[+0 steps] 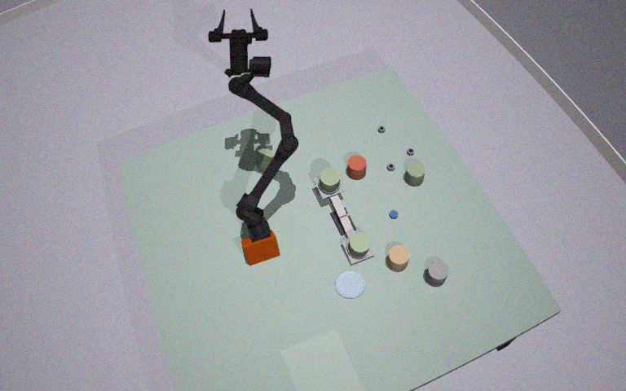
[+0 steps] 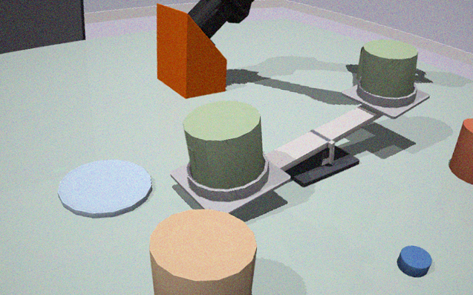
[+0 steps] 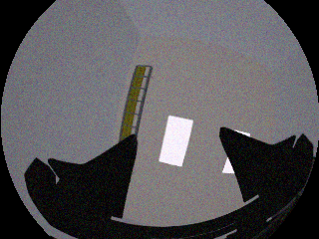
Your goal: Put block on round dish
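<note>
Jaws spread wide and holding nothing, at the end of the arm (image 1: 272,138) stretched high and far from the balance (image 1: 342,215), beyond the pale green table (image 1: 193,276) in the top view. Mounted on an orange base (image 1: 261,248). Seen from the wrist: only dark fingertips against a grey wall, with a yellow-green strip and pale rectangles, none of the task's things. Seen from above: near green cup (image 1: 359,243) on the balance end closest to the round dish (image 1: 350,284), far green cup (image 1: 329,179) on the other end beside an orange-red cup (image 1: 356,166); also a third green cup (image 1: 415,172), a peach cup (image 1: 398,257), a grey cup (image 1: 436,271), a blue disc (image 1: 393,214), and three small dark rings (image 1: 390,166) that appear nowhere else. Half hidden behind the arm, another greenish cup (image 1: 265,159). Shown only by the exterior view: beam tilted, near green cup's end lower and close to the table, far end raised; black foot (image 2: 322,165) under the pivot. Block not visible in any view, both balance cups standing on their pads. No readable writing or brand anywhere; only a faint short mark low on the peach cup's side.
</note>
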You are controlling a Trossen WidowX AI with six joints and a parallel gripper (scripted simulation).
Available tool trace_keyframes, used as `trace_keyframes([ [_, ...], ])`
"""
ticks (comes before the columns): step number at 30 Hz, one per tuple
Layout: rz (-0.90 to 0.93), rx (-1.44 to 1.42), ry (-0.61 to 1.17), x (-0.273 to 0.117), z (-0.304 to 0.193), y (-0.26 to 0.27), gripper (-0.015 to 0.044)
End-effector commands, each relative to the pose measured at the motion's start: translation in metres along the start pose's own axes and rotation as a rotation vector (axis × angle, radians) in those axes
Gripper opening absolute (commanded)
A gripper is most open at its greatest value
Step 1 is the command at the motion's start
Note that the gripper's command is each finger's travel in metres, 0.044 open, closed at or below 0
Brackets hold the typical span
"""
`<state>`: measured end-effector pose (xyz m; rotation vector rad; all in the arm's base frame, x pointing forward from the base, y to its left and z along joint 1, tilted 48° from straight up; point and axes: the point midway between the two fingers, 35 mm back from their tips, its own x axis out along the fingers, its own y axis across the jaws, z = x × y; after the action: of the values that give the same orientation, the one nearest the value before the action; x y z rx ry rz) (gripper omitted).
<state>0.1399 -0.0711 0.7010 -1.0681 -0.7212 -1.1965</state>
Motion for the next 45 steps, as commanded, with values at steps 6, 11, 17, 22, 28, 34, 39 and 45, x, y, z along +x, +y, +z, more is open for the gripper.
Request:
trace_keyframes([
  [6, -0.090, -0.033, -0.040, -0.004, -0.001, -0.025, 0.0440],
  [11, -0.192, -0.154, -0.027, -0.009, -0.005, -0.055, 0.0440],
  [17, -0.272, -0.298, -0.022, -0.014, -0.004, -0.078, 0.0440],
  [22, -0.364, -0.407, -0.006, -0.022, -0.003, -0.104, 0.0440],
  [28, -0.485, -0.538, 0.008, -0.037, 0.004, -0.134, 0.0440],
  [34, -0.594, -0.660, 0.017, -0.052, 0.016, -0.157, 0.0440],
  [39, -0.685, -0.758, 0.034, -0.067, 0.027, -0.176, 0.0440],
  [45, -0.819, -0.897, 0.059, -0.091, 0.047, -0.198, 0.0440],
])
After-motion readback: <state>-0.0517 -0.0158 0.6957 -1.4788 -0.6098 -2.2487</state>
